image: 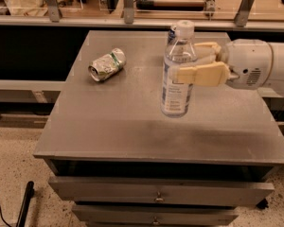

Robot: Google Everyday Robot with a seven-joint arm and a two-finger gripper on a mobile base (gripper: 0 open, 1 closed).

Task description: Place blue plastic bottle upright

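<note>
The blue plastic bottle [177, 74] is clear with a white cap and a blue-and-white label. It is held upright above the grey table [123, 126], right of centre. My gripper [182, 60] reaches in from the right at the bottle's mid-height. Its tan fingers [201, 74] sit on either side of the bottle, closed around its body. The far finger's tip is hidden behind the bottle.
A crushed silver-green can [107, 64] lies on its side at the table's back left. A dark blue can [171, 33] peeks out behind the bottle's neck. A metal rail [132, 20] runs behind the table. Drawers [156, 193] are below the front edge.
</note>
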